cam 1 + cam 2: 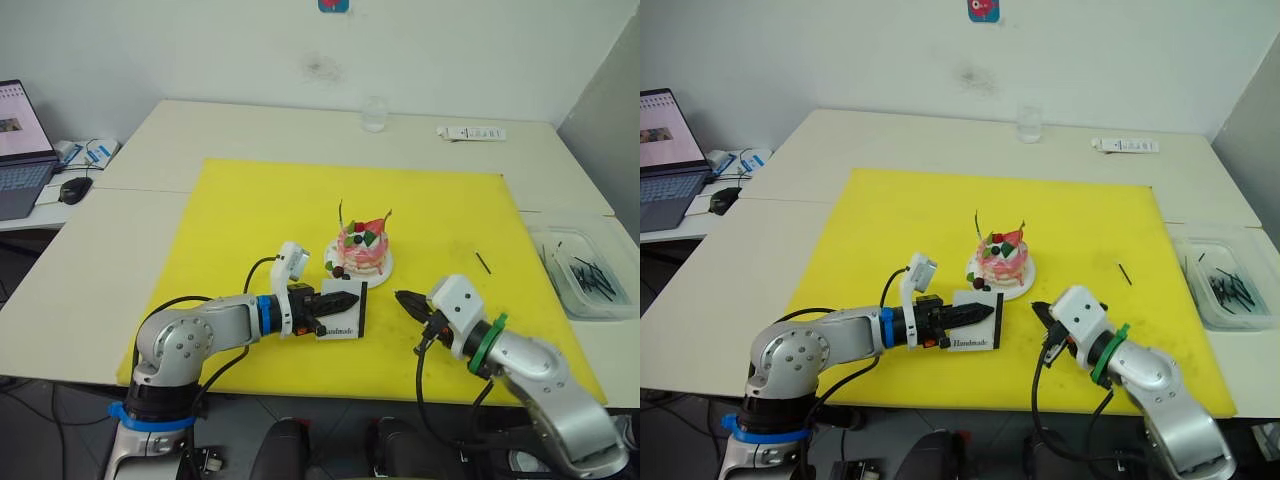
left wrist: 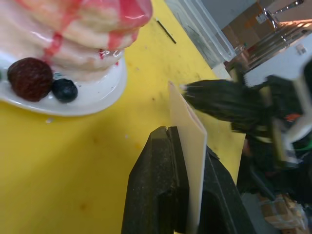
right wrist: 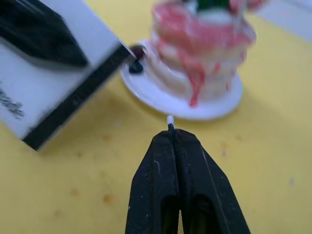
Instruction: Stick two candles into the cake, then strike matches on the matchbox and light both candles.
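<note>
I have the worktop (image 1: pixel 130 150) under a yellow mat (image 1: pixel 260 220) that reaches its near edge, with a clear tray (image 1: pixel 560 290) of spare dark sticks at the right edge. Toward the near middle of the mat the cake (image 1: pixel 362 250) sits on its white plate, and both candles (image 1: pixel 341 214) already stand in it, unlit as far as I can see. Just near of the plate my left hand (image 1: pixel 340 300) is clenched on the matchbox (image 1: pixel 340 312), holding it on edge with the black strip facing right. My right hand (image 1: pixel 410 302), a little to the right and apart from the box, is clamped on a match (image 3: pixel 170 120) with only its pale tip poking out. My worry: so little match protrudes that the strike may drag my fingertips on the strip, snap the stick, or shove the box into the plate
</note>
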`<action>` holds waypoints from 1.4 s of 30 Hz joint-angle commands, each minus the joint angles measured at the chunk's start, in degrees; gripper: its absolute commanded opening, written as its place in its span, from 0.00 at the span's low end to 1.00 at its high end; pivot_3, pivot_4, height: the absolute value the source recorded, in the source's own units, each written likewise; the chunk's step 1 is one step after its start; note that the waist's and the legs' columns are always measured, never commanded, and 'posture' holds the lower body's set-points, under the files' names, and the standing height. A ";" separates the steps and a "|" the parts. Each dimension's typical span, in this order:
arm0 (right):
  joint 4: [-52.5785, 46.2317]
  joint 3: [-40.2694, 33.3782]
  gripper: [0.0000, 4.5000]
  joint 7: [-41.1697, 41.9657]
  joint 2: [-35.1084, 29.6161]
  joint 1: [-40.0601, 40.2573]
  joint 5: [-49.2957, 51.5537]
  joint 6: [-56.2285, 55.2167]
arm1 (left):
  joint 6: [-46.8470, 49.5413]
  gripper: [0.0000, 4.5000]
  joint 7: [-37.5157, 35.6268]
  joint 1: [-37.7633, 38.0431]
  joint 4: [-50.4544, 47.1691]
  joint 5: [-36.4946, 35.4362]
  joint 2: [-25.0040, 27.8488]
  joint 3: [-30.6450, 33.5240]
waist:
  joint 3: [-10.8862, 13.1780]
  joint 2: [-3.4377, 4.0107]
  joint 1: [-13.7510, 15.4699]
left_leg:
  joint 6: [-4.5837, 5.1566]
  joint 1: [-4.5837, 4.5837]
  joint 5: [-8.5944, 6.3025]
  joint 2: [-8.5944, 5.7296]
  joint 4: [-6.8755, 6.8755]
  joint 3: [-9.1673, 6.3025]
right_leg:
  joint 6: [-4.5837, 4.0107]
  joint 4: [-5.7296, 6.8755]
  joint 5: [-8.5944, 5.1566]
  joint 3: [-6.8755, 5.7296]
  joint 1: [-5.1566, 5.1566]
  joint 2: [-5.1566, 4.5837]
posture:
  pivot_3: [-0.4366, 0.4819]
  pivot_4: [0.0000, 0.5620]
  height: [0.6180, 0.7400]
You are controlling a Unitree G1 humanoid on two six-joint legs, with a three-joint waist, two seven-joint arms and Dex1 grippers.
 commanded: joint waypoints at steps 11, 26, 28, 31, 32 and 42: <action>-2.20 10.37 0.01 7.27 -8.70 -11.20 -7.49 0.22 | 3.80 0.00 2.99 -2.90 -0.23 -4.58 -2.34 2.92 | -0.03 -0.08 0.05 | 0.00 -0.20 0.00 -0.01 -0.03 -0.06 | 0.00 -0.10 -0.04 0.06 -0.07 -0.05 | 0.48 0.27 0.98; -0.58 10.27 0.01 7.43 -6.83 -12.10 -11.78 -0.78 | 3.98 0.00 4.29 -2.27 -1.55 -5.74 -2.39 3.07 | -0.03 -0.08 0.06 | 0.00 -0.20 0.00 -0.01 0.01 -0.06 | 0.01 -0.07 -0.03 0.06 -0.06 -0.06 | 0.48 0.27 0.98; -0.53 10.07 0.01 7.56 -6.59 -12.50 -11.86 -0.74 | 3.82 0.00 4.37 -2.26 -1.55 -5.68 -2.37 3.03 | -0.03 -0.08 0.06 | 0.00 -0.20 0.00 -0.02 0.02 -0.06 | 0.01 -0.06 -0.03 0.06 -0.06 -0.06 | 0.48 0.27 0.98; -0.12 10.11 0.01 7.83 -6.61 -13.06 -12.00 -0.78 | 3.69 0.00 4.52 -2.36 -1.40 -5.76 -2.59 3.08 | -0.03 -0.08 0.05 | 0.00 -0.20 0.00 -0.03 0.03 -0.05 | 0.01 -0.07 -0.03 0.06 -0.06 -0.06 | 0.48 0.27 0.98; 0.12 10.25 0.01 7.92 -6.63 -13.22 -12.10 -0.86 | 3.66 0.00 4.53 -2.43 -1.31 -5.75 -2.68 3.05 | -0.03 -0.08 0.05 | 0.00 -0.20 0.00 -0.03 0.02 -0.04 | 0.01 -0.07 -0.03 0.07 -0.06 -0.07 | 0.48 0.27 0.98; 2.12 11.65 0.01 9.30 -7.38 -14.12 -13.64 -0.95 | 3.10 0.00 4.55 -2.97 -0.67 -5.64 -3.02 3.50 | -0.03 -0.08 0.05 | 0.00 -0.20 0.00 -0.02 0.02 -0.05 | 0.00 -0.06 -0.03 0.06 -0.06 -0.06 | 0.48 0.27 0.98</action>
